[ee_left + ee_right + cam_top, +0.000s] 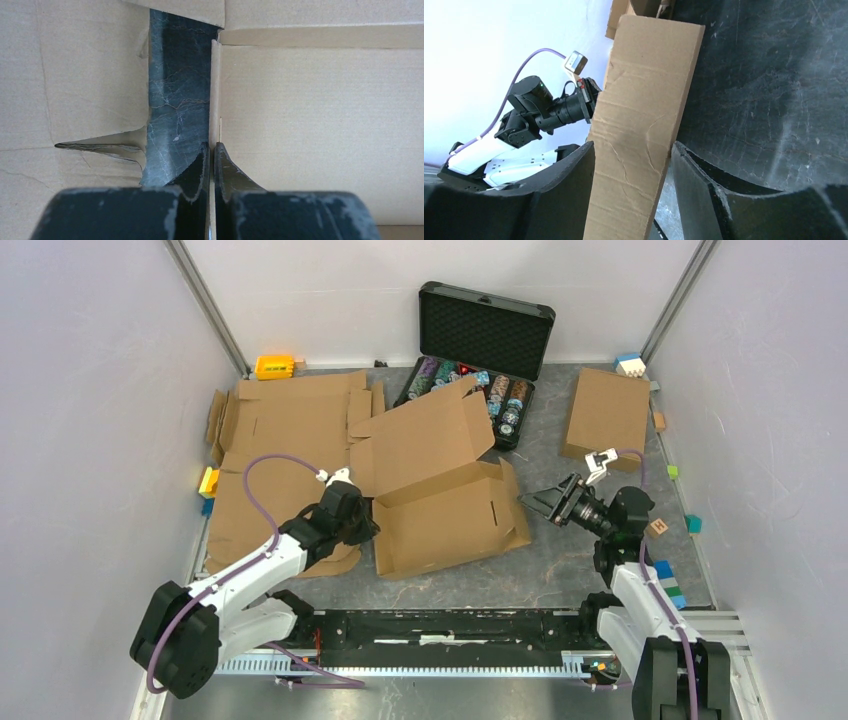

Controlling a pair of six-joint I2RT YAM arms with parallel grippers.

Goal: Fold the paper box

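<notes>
Paper box, left hand pinching edge

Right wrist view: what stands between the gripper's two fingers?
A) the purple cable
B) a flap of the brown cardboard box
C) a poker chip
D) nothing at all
B: the right gripper stands open with a flap of the paper box in its gap.

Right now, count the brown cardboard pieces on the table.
3: a half-folded brown cardboard box at centre, flat sheets left, flat rectangular piece back right. The left sheets may hide more.
</notes>
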